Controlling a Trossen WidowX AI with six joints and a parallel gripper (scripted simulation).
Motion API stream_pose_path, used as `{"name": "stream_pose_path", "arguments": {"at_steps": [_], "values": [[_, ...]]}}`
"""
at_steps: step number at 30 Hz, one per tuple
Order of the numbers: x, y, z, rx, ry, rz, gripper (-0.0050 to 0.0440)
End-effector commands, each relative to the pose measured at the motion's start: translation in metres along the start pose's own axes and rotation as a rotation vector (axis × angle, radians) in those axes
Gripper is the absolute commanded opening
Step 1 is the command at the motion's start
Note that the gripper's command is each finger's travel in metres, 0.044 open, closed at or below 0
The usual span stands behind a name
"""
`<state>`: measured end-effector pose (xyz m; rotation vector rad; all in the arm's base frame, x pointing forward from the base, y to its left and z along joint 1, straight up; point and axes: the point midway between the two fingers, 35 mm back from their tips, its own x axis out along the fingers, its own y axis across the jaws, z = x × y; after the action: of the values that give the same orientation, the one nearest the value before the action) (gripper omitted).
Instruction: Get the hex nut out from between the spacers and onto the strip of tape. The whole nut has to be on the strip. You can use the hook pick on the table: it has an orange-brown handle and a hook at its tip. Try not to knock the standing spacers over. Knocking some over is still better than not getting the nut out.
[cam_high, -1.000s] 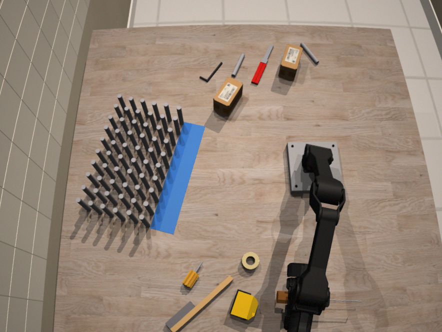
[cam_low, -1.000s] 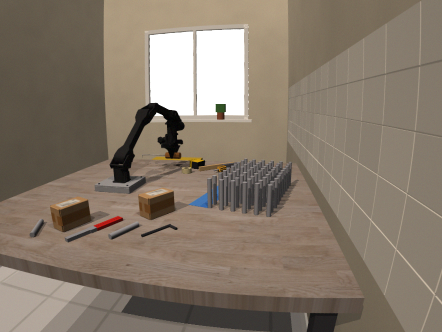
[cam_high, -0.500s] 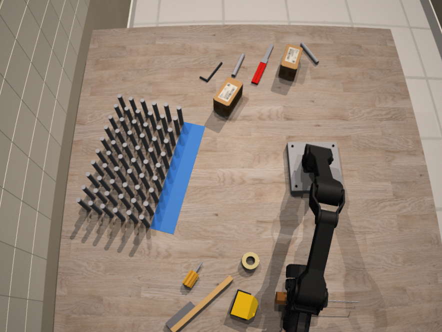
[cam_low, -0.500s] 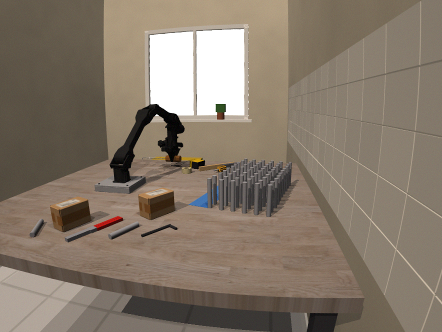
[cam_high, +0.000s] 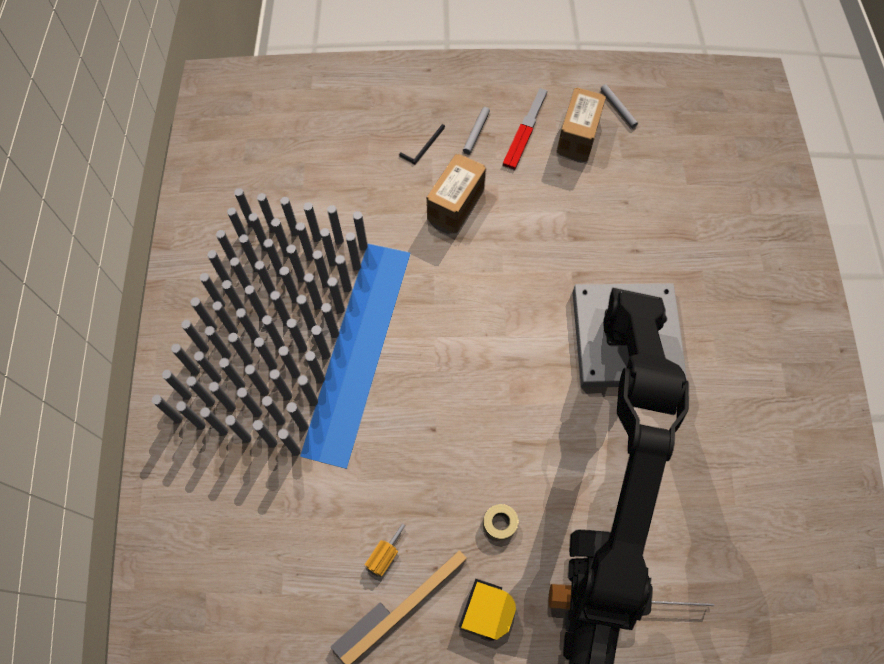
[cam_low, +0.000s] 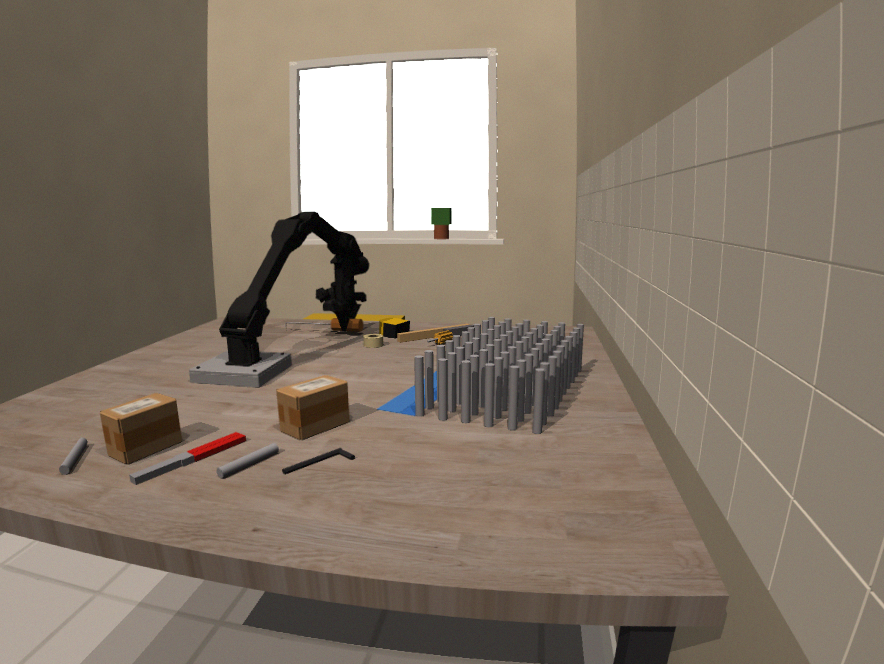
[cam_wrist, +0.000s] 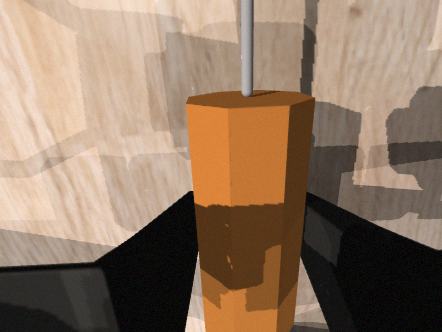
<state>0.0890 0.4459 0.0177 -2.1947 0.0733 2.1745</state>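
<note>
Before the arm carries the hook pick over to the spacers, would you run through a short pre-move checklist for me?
1. Gripper shut on the hook pick's handle: ok.
2. Pick shaft free of nearby clutter: ok.
3. Spacers all standing: ok.
4. Tape strip uncovered: ok.
5. Hex nut located among the spacers: cannot tell, hidden in every view.
6. Hook tip direction: cannot tell.

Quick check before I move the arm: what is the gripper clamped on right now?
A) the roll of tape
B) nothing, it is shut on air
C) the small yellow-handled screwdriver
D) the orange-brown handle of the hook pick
D: in the wrist view the orange-brown handle sits between the black fingers of the gripper, with the pick's thin metal shaft running out ahead over the table.
</note>
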Motion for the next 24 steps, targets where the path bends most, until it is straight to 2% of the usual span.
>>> {"name": "stream_pose_path", "arguments": {"at_steps": [1, 8, 9, 10, 12, 21, 22, 24], "values": [[-0.003, -0.003, -0.002, 0.002, 0.003, -0.026, -0.005], [0.008, -0.001, -0.002, 0.003, 0.003, -0.02, -0.005], [-0.006, -0.006, -0.002, 0.003, 0.004, -0.048, 0.0024], [-0.006, -0.006, -0.002, 0.003, 0.004, -0.048, 0.0048], [-0.006, -0.006, -0.002, 0.003, 0.004, -0.048, 0.0048], [-0.006, -0.006, -0.002, 0.003, 0.004, -0.048, 0.0264], [-0.006, -0.006, -0.002, 0.003, 0.004, -0.048, 0.028], [-0.006, -0.006, -0.002, 0.003, 0.004, -0.048, 0.028]]}}
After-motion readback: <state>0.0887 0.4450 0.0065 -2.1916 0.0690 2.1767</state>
